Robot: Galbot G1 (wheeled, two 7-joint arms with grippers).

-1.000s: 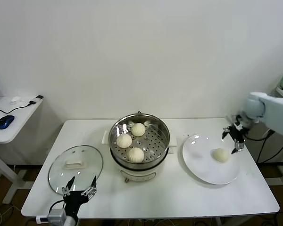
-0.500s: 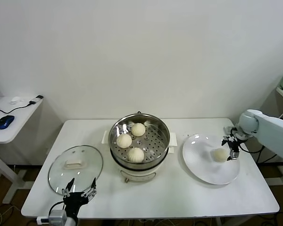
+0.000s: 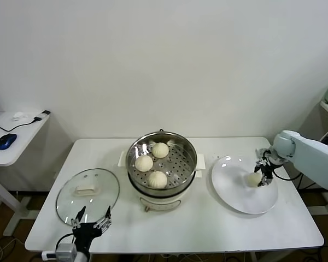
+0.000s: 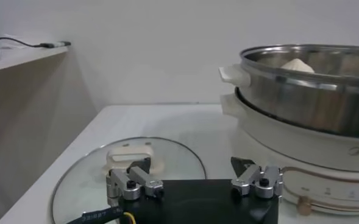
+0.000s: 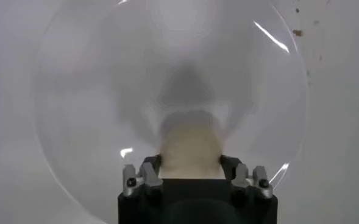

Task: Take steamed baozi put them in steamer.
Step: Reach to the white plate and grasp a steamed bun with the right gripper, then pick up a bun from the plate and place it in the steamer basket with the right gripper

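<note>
On the white table (image 3: 208,224) the steamer (image 3: 162,164) sits in the middle with its lid off, the glass lid (image 3: 88,195) lying flat to its left and the white plate (image 3: 238,194) just to its right. Three steamed baozi (image 3: 151,164) already rest on the perforated tray inside the pot; the fourth baozi (image 3: 255,178) is on the plate, and that is where things have just changed. A second ago the right gripper (image 3: 262,173) hung above and beside that bun with its fingers spread; now it has dropped onto the plate and drawn them in against the bun's two sides, which the right wrist view shows sitting snugly between the fingers (image 5: 230,164). The bun looks gripped but not yet lifted. This reads as the last pick, so what remains is lifting it across into the pot. The left gripper (image 3: 92,225) waits at the table's near edge beside the lid, fingers spread, holding nothing.
</note>
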